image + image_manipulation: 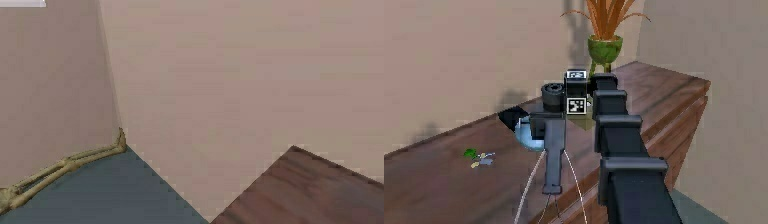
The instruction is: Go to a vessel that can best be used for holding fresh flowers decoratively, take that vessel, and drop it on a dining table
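A brown wooden table (444, 185) runs across the arm side view, and its corner (315, 190) appears at the forward view's lower right. At the table's far end stands a green pot (606, 47) with long orange-brown leaves. My arm (619, 140) reaches up over the table from the bottom edge. The gripper (550, 200) sits left of the arm's white marker squares (576, 90). A blue and white thing (519, 122) is on the table right by the gripper's body. I cannot tell whether the gripper holds anything.
A small green and pale thing (479, 156) lies on the table to the left. Beige walls back the table. In the forward view two beige walls meet in a corner with a skeleton's leg lying along the foot of the left wall, and teal floor (120, 195) lies in front of them.
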Motion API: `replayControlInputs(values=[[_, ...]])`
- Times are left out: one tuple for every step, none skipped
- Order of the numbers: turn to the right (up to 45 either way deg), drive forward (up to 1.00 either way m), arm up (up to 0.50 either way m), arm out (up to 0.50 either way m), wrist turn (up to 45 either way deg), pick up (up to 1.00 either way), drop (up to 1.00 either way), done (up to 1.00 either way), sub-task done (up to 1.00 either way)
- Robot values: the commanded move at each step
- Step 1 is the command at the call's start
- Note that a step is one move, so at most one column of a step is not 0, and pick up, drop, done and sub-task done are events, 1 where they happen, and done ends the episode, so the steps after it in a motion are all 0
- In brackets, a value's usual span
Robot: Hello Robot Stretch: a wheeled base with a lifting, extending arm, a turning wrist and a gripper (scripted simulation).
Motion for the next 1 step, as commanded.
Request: replayControlInputs(values=[[0.0,0.0,0.0,0.0,45.0,0.0,0.0,0.0,0.0]])
